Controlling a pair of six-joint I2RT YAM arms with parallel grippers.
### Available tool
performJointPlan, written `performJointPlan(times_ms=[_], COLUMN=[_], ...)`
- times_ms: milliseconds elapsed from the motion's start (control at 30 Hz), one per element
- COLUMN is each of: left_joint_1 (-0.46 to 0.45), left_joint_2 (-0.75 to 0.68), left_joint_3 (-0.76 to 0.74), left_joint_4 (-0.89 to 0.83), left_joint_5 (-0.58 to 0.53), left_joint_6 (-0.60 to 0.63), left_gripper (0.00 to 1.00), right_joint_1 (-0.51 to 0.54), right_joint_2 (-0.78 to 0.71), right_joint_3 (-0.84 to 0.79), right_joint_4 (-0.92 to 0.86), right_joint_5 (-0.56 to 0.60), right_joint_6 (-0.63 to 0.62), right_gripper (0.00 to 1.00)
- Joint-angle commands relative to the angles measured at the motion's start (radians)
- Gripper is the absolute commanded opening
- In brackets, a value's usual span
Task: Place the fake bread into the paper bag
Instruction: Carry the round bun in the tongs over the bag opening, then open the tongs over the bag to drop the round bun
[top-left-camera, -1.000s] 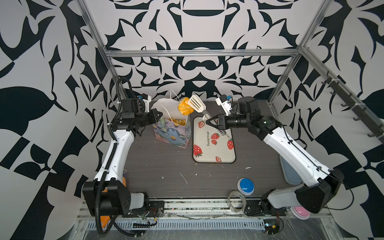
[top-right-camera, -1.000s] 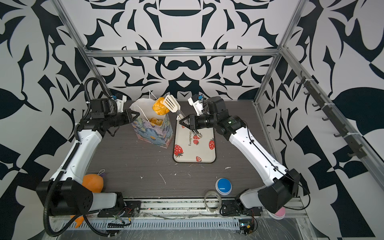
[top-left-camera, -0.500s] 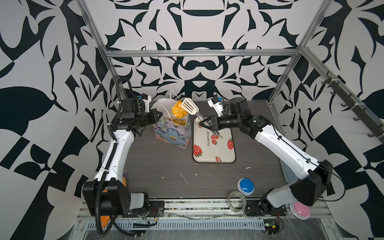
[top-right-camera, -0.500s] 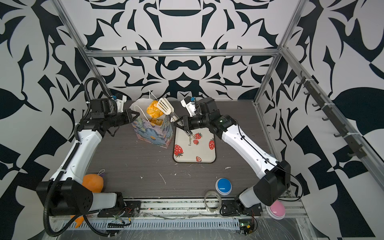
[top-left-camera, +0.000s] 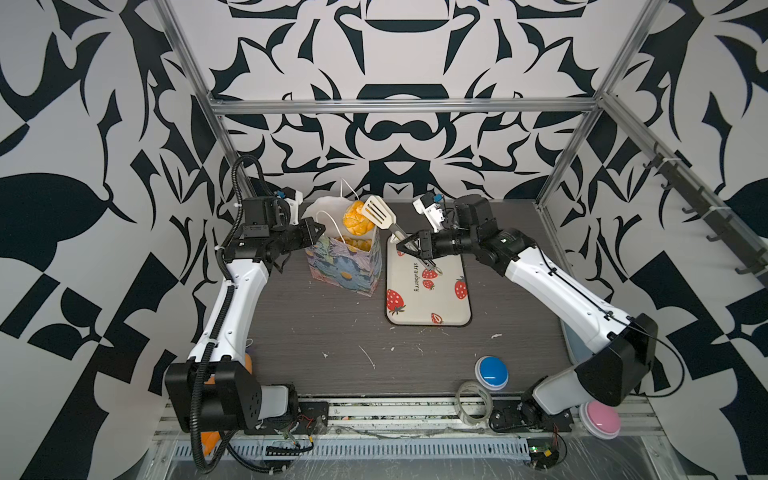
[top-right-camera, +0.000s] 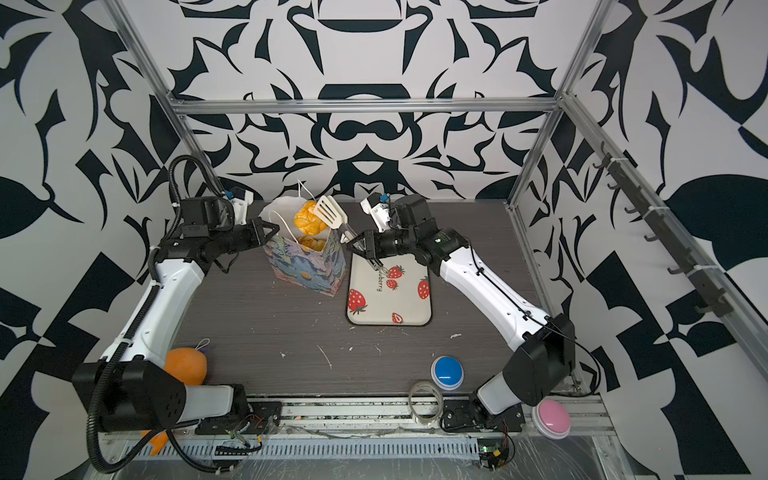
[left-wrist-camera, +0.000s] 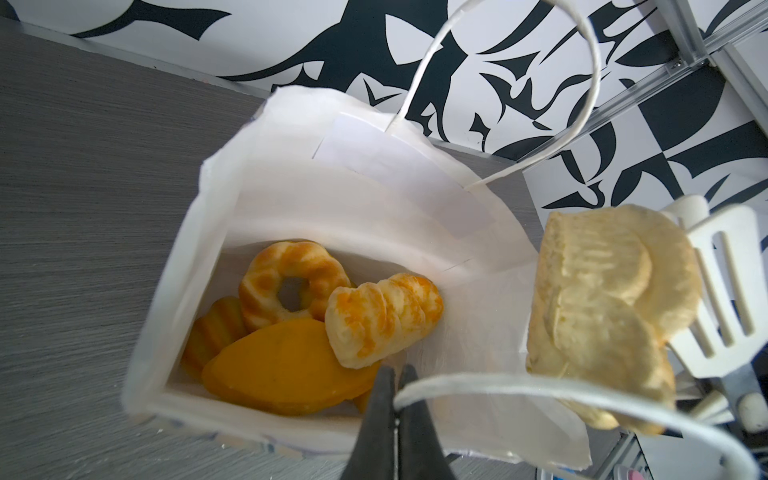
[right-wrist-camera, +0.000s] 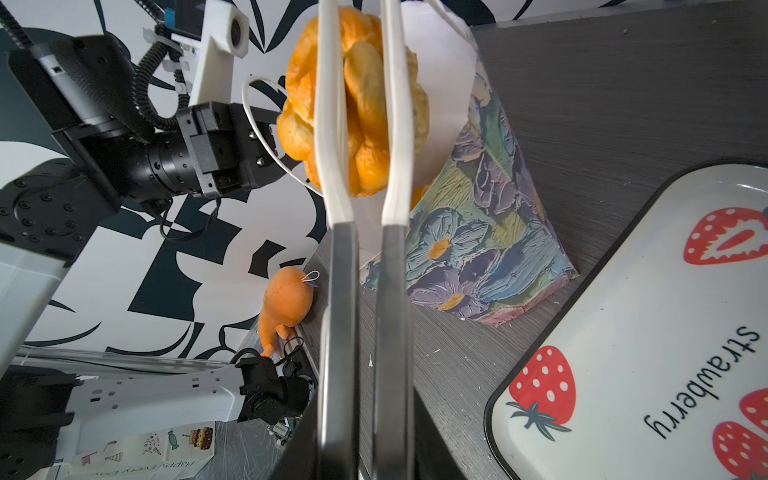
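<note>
- One piece of fake bread (top-left-camera: 356, 219), a knotted golden bun, hangs pinched in a pair of tongs (top-left-camera: 379, 212). It sits right above the open mouth of the paper bag (top-left-camera: 345, 270), up by the rim on the tray side.
- Down inside the bag, the left wrist view shows more pieces: a ring (left-wrist-camera: 291, 282), a pale croissant (left-wrist-camera: 382, 322) leaning on it, a smooth orange loaf (left-wrist-camera: 282, 370) and a ribbed loaf (left-wrist-camera: 216, 328) in the corner.
- The left gripper (left-wrist-camera: 397, 384) is pinched tight on the bag's near cord handle (left-wrist-camera: 519, 384). The bag stands upright on the table (top-left-camera: 311, 332).
- The right gripper (top-left-camera: 409, 246) is clenched on the tongs' metal arms, over the far end of the strawberry tray (top-left-camera: 428, 309).
- That tray lies flat just beside the bag.
- Out by the front edge are a blue button (top-left-camera: 491, 371), a roll of clear tape (top-left-camera: 473, 401) and a pink button (top-left-camera: 600, 419).
- An orange plush toy (top-right-camera: 185, 365) sits by the left arm's base.
</note>
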Motion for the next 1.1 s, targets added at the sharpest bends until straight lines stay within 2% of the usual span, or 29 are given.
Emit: performJointPlan(times_ms=[0,733,1067], left_joint_1=[-0.004,-0.004,-0.004], left_joint_2=[0.0,0.006,0.006], left_joint_3=[-0.016,-0.015,-0.015], left_joint_4=[-0.008,-0.008,-0.007], left_joint_5=[0.01,0.014,0.014], left_joint_6=[-0.001,-0.002,-0.002], left_gripper=[0.02,0.02,0.02], right_joint_1=[0.003,0.002,0.003], right_joint_2=[-0.01,0.02,0.026], right_joint_3=[0.044,0.043,0.049], right_joint_4=[0.086,0.066,0.057], right_joint_5=[-0.014,-0.024,-0.03], right_joint_6=[0.006,0.017,0.014], right_gripper=[0.29,0.31,0.37])
